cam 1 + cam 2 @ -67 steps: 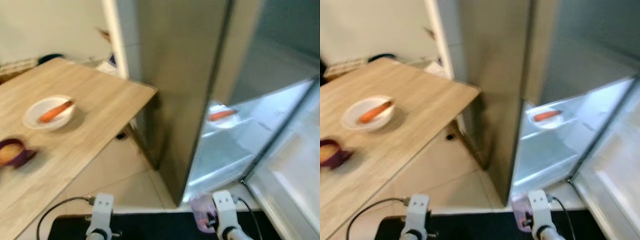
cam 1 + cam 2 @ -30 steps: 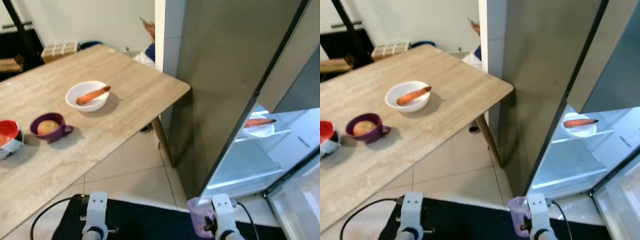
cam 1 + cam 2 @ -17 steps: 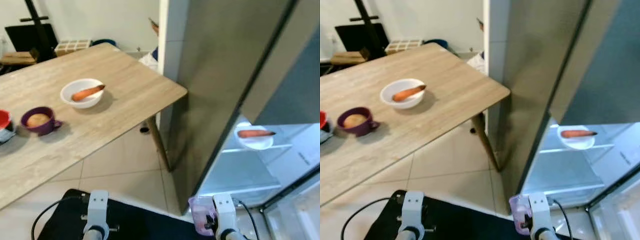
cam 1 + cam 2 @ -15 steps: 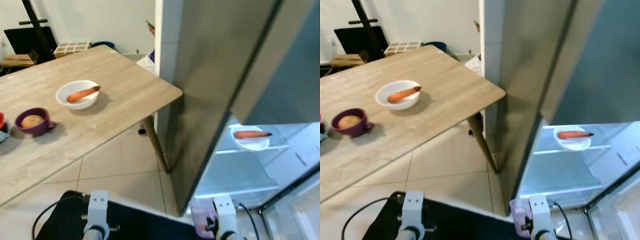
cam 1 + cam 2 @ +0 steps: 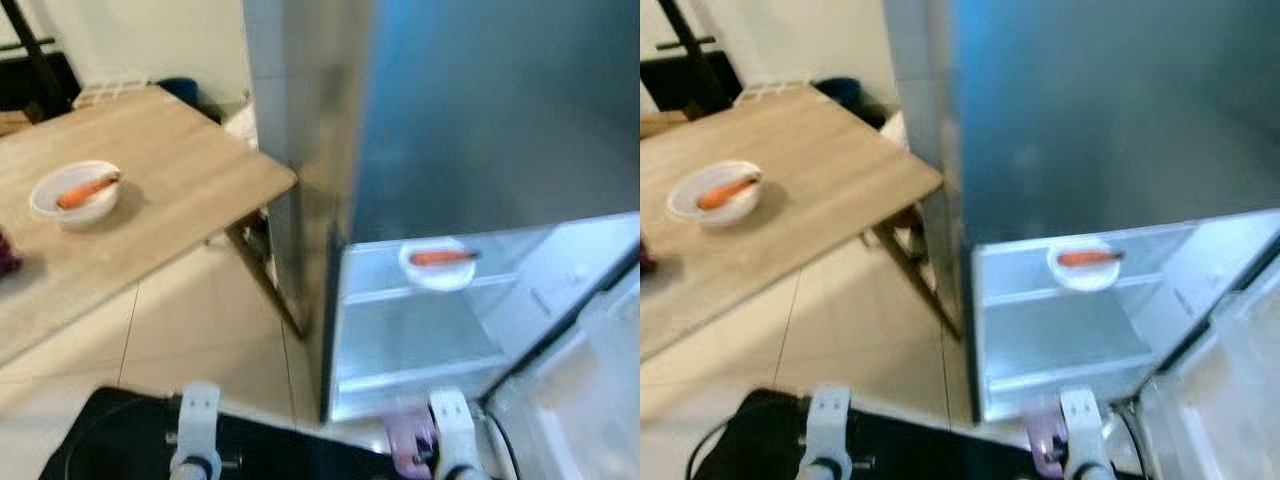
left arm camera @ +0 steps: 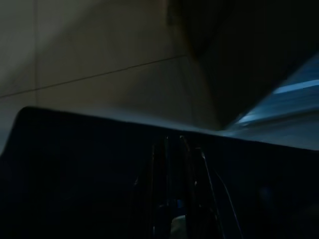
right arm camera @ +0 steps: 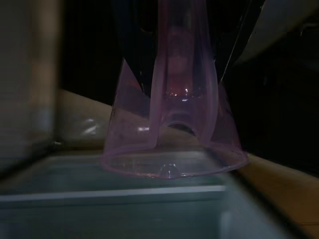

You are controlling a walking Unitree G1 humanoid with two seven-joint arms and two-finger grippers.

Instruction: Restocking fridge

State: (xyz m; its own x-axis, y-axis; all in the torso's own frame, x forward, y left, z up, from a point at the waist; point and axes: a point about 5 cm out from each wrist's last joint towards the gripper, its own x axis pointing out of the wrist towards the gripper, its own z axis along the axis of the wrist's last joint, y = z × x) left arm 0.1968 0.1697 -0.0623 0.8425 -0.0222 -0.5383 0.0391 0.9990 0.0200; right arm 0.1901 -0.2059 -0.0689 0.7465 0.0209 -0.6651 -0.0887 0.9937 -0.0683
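The fridge (image 5: 450,120) stands before me with its lower compartment open and lit. On its upper glass shelf sits a white plate (image 5: 438,268) holding a carrot (image 5: 440,257). My right gripper (image 7: 184,55) hangs low at my right, shut on a translucent purple cup (image 7: 174,124), which is also seen as the purple cup (image 5: 405,445) in the left eye view, just in front of the compartment's bottom edge. My left gripper (image 6: 174,189) hangs idle in the dark over the floor.
A wooden table (image 5: 180,190) stands to the left, carrying a white bowl (image 5: 75,192) with another carrot. The open fridge door (image 5: 590,390) juts out at the lower right. Beige tiled floor (image 5: 180,340) lies between table and fridge.
The view has swung right: the table slid to the left and the open fridge compartment now sits right of centre. The purple cup stays in my right gripper.
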